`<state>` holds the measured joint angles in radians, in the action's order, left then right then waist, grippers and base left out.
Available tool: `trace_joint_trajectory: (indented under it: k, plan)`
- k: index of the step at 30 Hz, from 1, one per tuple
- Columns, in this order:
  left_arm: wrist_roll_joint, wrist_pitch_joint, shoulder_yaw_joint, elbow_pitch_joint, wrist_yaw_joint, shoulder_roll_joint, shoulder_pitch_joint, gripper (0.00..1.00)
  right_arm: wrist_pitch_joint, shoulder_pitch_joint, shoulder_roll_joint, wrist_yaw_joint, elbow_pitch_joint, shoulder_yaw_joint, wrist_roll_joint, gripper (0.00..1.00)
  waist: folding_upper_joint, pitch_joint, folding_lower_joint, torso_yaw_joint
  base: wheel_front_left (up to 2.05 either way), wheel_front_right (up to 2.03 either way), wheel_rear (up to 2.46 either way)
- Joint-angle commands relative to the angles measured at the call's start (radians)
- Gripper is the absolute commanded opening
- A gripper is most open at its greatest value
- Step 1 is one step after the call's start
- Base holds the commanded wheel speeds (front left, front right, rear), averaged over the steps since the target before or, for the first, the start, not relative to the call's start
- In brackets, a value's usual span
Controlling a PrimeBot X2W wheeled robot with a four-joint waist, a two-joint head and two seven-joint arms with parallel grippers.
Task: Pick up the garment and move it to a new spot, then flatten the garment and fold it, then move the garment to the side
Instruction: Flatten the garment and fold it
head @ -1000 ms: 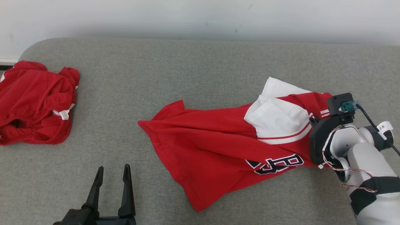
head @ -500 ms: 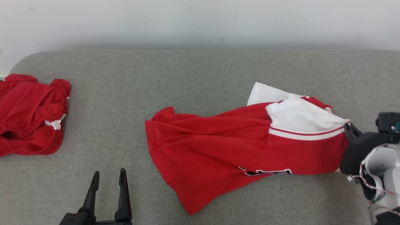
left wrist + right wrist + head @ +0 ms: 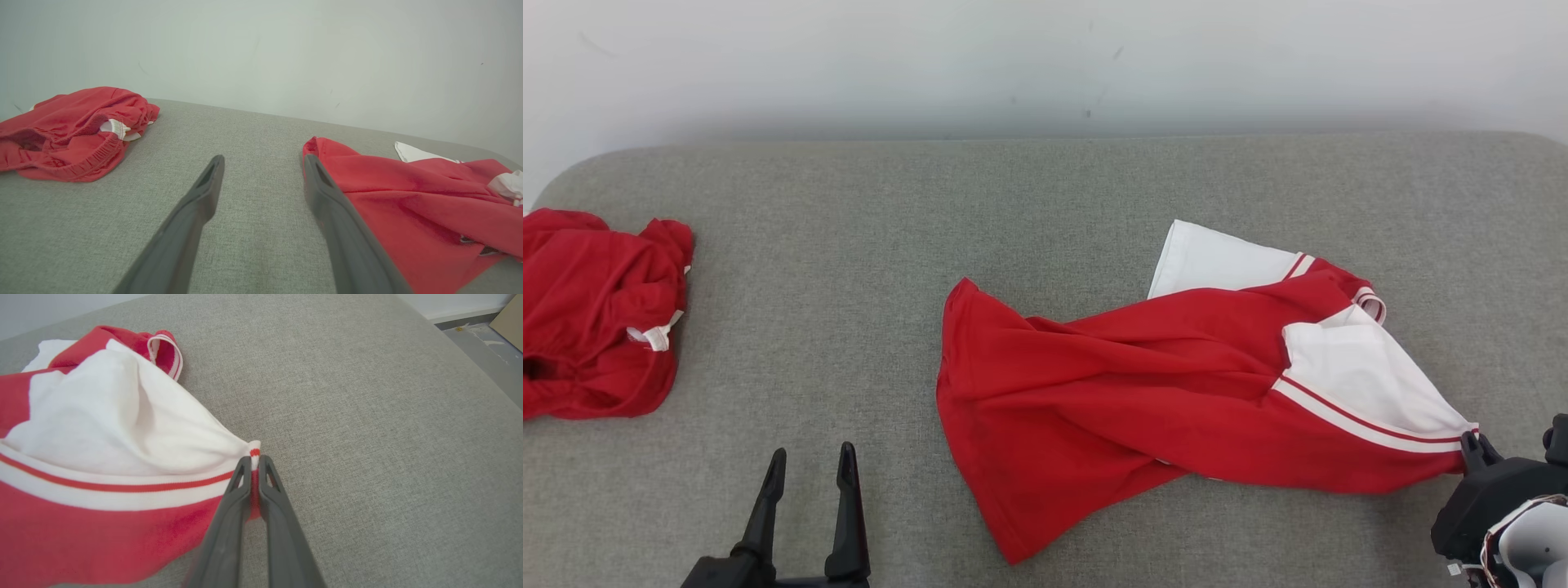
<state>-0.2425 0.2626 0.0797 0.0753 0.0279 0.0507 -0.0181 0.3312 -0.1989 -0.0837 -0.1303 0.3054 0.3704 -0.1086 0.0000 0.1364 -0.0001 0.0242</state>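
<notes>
In the head view, the red and white garment [image 3: 1143,392] is lying rumpled on the grey padded surface [image 3: 931,212]. It is stretching away from the right gripper [image 3: 1470,447], which is pinching the corner nearest to it. The left gripper [image 3: 809,490] is waiting with its fingers spread and holding nothing. The garment's loose red edge is lying near it on its right, and another red garment [image 3: 596,318] is lying well apart on its left.

In the left wrist view, the two fingers are standing wide apart over bare padding, with a red corner of the garment showing just beyond the right fingertip.

In the right wrist view, the fingers are pressing together on the tip of the striped band [image 3: 135,490], and the cloth is fanning out to the gripper's left.

The garment is looking light, soft and limp, so it is likely to drape and trail rather than hold any shape. A thin corner pinch could slip. For flattening, a second hold on the free red corner beside the left gripper seems best.
</notes>
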Motion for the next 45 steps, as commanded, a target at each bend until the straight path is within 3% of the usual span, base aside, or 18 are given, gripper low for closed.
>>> trace_joint_trajectory:
  k: [1, 3, 4, 5, 6, 7, 17, 30, 40, 43, 45]
  plan:
    - [0.005, 0.003, -0.004, 0.002, 0.004, 0.0, 0.004, 1.0, 0.004, 0.009, 0.008, -0.001, -0.001, 0.011, 0.01, 0.0, 0.0, -0.001, 0.0001, -0.002, 0.0, 0.0, 0.0]
    - [0.007, 0.003, -0.002, 0.005, 0.004, 0.0, 0.005, 1.0, 0.011, 0.02, 0.017, -0.001, 0.004, 0.022, 0.022, 0.0, 0.0, -0.004, 0.0001, -0.003, 0.0, 0.0, 0.0]
    - [0.007, 0.003, -0.001, 0.007, 0.004, 0.0, 0.006, 1.0, 0.014, 0.025, 0.02, -0.001, 0.009, 0.027, 0.028, 0.06, 0.0, -0.006, 0.0001, -0.003, 0.0, 0.0, 0.0]
    - [0.006, 0.003, 0.0, 0.009, 0.005, 0.0, 0.006, 1.0, 0.019, 0.025, 0.022, -0.001, 0.012, 0.03, 0.032, 0.38, 0.0, -0.008, 0.0001, -0.002, 0.0, 0.0, 0.0]
    - [0.006, 0.003, 0.001, 0.01, 0.005, 0.0, 0.006, 1.0, 0.028, 0.027, 0.025, -0.001, 0.016, 0.033, 0.031, 0.83, 0.0, -0.011, 0.0001, -0.002, 0.0, 0.0, 0.0]
    - [0.005, 0.003, 0.002, 0.011, 0.005, 0.0, 0.005, 1.0, 0.03, 0.028, 0.026, -0.001, 0.015, 0.034, 0.028, 1.0, 0.0, -0.014, 0.0001, -0.002, 0.0, 0.0, 0.0]
    - [-0.003, 0.003, 0.005, 0.025, 0.004, 0.0, -0.024, 1.0, 0.02, -0.022, 0.031, -0.001, -0.048, -0.015, 0.029, 1.0, 0.0, -0.05, 0.0001, -0.012, 0.0, 0.0, 0.0]
    - [0.012, 0.003, 0.029, 0.026, 0.021, 0.0, 0.008, 1.0, 0.154, -0.236, -0.1, -0.001, 0.184, -0.152, 0.048, 1.0, 0.0, -0.004, 0.0001, 0.021, 0.0, 0.0, 0.0]
    - [0.002, 0.003, 0.03, 0.02, 0.009, 0.0, -0.004, 1.0, 0.167, -0.242, -0.138, -0.001, 0.22, -0.209, 0.003, 1.0, 0.0, 0.007, 0.0001, 0.024, 0.0, 0.0, 0.0]
    - [0.002, 0.003, 0.029, 0.02, 0.009, 0.0, 0.003, 1.0, 0.161, -0.248, -0.14, -0.001, 0.228, -0.23, -0.01, 0.75, 0.0, 0.01, 0.0001, 0.02, 0.0, 0.0, 0.0]
    - [0.004, 0.003, 0.028, 0.02, 0.01, 0.0, 0.006, 1.0, 0.157, -0.251, -0.143, -0.001, 0.23, -0.248, -0.015, 0.68, 0.0, 0.012, 0.0001, 0.017, 0.0, 0.0, 0.0]
